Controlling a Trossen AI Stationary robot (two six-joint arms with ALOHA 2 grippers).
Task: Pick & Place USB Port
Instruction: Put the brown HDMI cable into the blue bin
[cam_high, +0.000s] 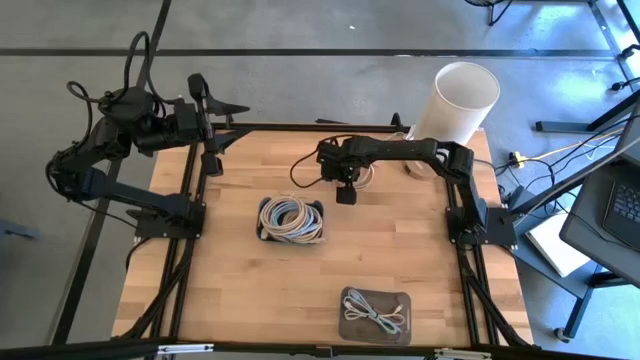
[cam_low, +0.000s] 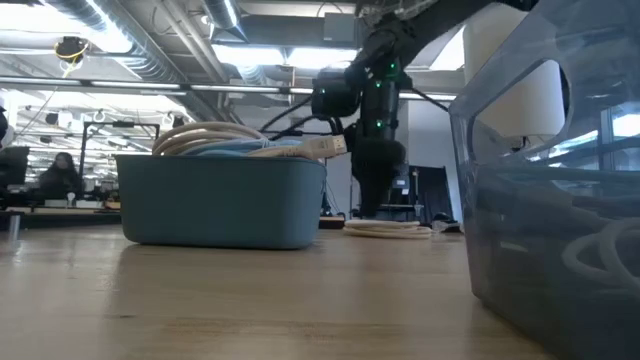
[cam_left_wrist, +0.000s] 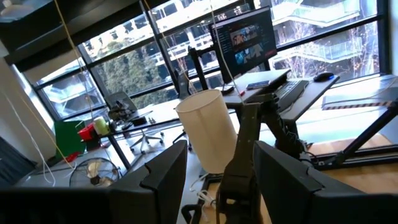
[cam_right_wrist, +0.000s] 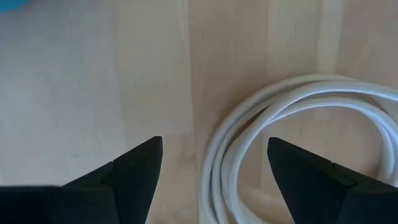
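A white coiled cable lies flat on the wooden table at the far middle; its coil also shows in the low view. My right gripper hangs just above it, pointing down and open, with the coil's edge between its fingers and nothing touched. From above, the right gripper stands beside the coil. My left gripper waits raised over the table's far left corner, pointing level, and is open. A blue bin at mid-table holds more coiled cables; one plug sticks out over its rim.
A clear container with a cable stands near the table's front edge, right of the middle. A tall white cylinder stands on the table near the far right corner. Bare wood lies between the blue bin and the clear container.
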